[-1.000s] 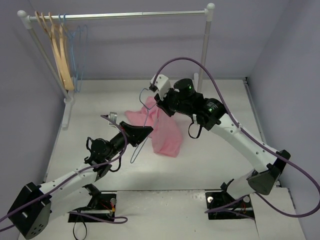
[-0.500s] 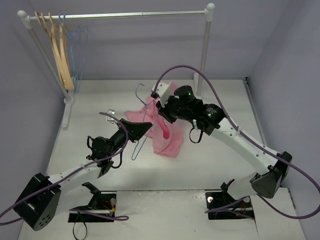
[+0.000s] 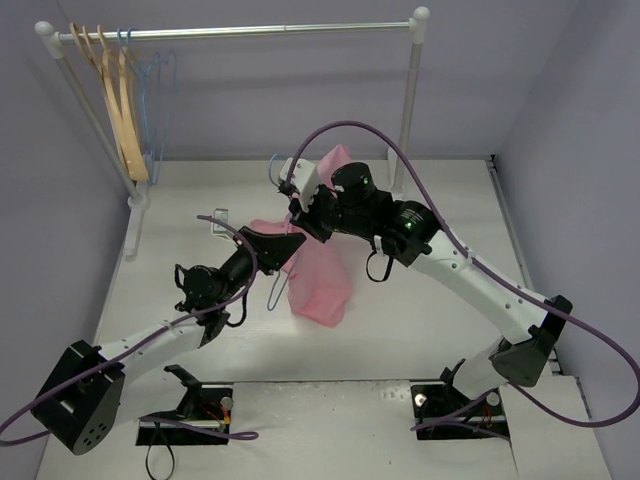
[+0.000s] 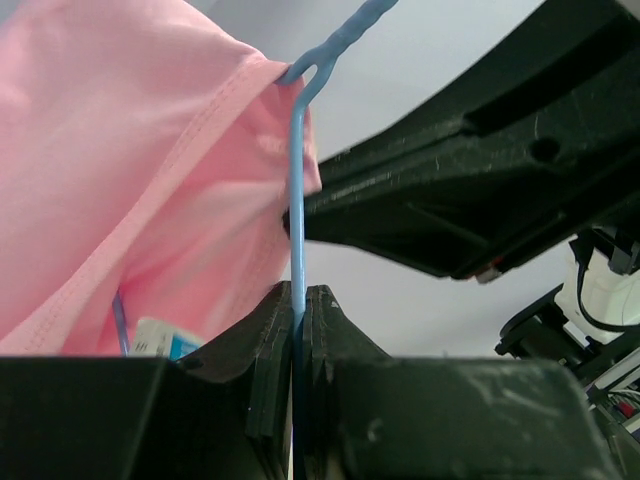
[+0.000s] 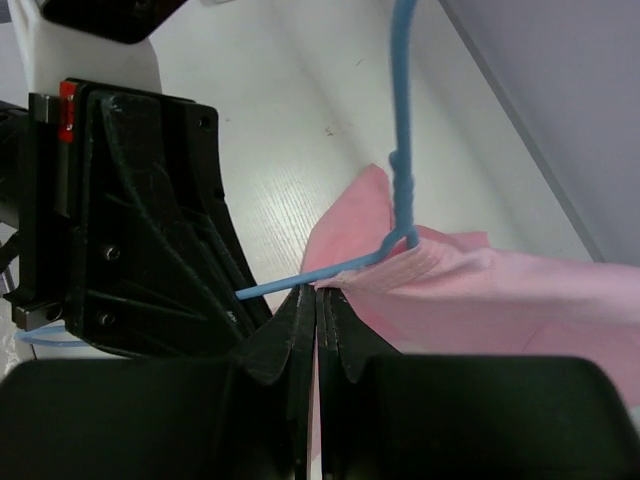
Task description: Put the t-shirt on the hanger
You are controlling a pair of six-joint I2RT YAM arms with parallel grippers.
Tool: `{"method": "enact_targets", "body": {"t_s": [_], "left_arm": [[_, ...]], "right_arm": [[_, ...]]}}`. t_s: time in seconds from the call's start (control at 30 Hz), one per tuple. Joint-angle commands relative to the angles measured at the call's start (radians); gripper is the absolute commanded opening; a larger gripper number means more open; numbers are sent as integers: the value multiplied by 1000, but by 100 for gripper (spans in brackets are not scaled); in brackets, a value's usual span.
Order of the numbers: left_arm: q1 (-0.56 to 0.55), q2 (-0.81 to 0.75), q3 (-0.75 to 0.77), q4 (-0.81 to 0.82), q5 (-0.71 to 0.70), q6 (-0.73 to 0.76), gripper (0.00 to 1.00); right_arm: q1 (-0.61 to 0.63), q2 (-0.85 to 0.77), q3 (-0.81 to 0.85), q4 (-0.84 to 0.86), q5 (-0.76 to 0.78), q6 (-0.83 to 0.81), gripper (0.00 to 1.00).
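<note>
The pink t-shirt hangs between the two grippers above the table, with a fold sticking up behind the right wrist. The pale-blue wire hanger runs through its neck. The hook rises at the far side. My left gripper is shut on the hanger's wire, with the shirt and its white-and-blue label to its left. My right gripper is shut on the t-shirt's collar edge, just under the hanger's twisted neck.
A clothes rail spans the back. Tan wooden hangers and more blue wire hangers hang at its left end. Its right post stands just behind the right arm. Purple cables loop over both arms.
My right gripper has moved left and slightly to the front with the collar. The hanger's hook has swung left. The shirt has gathered closer under the grippers. The left gripper has risen slightly, still holding the wire.
</note>
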Motion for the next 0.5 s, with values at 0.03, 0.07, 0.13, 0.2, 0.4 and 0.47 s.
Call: {"method": "enact_targets", "body": {"t_s": [0.03,0.07,0.13,0.2,0.4,0.47], "left_arm": [[1,1,79,136,46,-1,0],[1,0,79,136,47,2,0],[1,-5,82,134,58,10,0],[2,-11,86,134,72,13,0],[1,-31,73,137,63,20,0],[1,-34,70,137,64,20,0]], "right_arm": [[18,-39,-29,49,-11,-11,0],[19,-64,-45,55,6,-10,0],[18,-89,-90,70,53,-13,2],[16,-111,-105,66,87,-14,24],[-7,-155,-78,32,114,-37,52],[-34,-180,-66,24,69,-48,54]]}}
